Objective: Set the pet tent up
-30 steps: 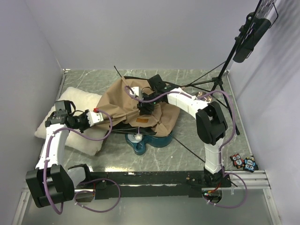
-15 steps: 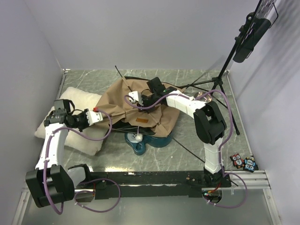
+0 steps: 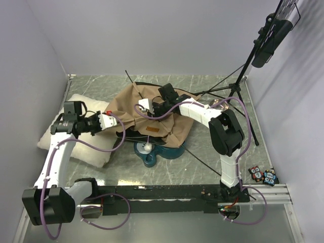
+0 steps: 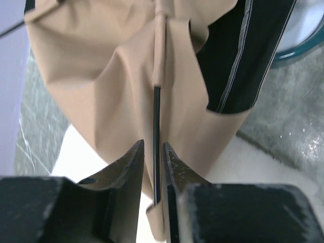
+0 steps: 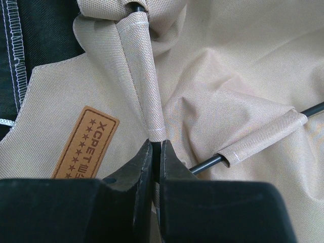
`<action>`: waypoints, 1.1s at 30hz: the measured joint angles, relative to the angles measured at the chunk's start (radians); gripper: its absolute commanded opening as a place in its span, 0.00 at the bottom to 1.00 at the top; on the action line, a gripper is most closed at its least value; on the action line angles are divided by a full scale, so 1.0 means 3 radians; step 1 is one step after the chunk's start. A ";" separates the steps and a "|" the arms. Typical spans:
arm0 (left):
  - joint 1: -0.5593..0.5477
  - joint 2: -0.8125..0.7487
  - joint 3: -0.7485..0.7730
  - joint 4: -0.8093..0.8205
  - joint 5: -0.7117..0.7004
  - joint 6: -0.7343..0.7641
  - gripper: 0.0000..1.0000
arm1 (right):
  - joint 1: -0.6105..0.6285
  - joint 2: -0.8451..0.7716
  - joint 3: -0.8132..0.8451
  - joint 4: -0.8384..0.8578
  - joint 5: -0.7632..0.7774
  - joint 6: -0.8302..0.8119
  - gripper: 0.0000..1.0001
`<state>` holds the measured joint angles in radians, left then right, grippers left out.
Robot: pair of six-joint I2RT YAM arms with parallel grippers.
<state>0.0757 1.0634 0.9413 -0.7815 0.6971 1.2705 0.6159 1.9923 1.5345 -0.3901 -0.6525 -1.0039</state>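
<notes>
The pet tent (image 3: 152,111) lies as a crumpled tan heap in the middle of the table, with its brown label patch (image 3: 153,130) facing up and its white pompom (image 3: 147,147) at the front. My right gripper (image 5: 156,144) is over the top of the heap, shut on a thin dark pole just below a fabric sleeve (image 5: 144,76). A second pole (image 5: 207,164) crosses to its right. At the tent's left edge, my left gripper (image 4: 153,147) has its jaws slightly apart around another dark pole (image 4: 157,116), with a gap on each side.
A cream-white pillow (image 3: 66,136) lies under my left arm by the left wall. A teal object (image 3: 154,156) sits under the tent's front. A black tripod (image 3: 238,86) stands at the back right. Two small owl figures (image 3: 263,175) are near the right arm's base.
My right gripper stayed almost in place over the tent and shut on the pole. My left gripper moved right toward the tent's edge, and its jaws parted a little.
</notes>
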 measured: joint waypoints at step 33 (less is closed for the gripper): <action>-0.0655 0.0963 -0.0116 0.0888 -0.0435 -0.0383 0.18 | 0.0056 0.0000 0.0000 0.0031 0.0032 0.0155 0.00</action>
<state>-0.1207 1.3521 0.9066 -0.5152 0.5667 1.1557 0.6327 1.9923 1.5345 -0.3809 -0.6430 -0.9573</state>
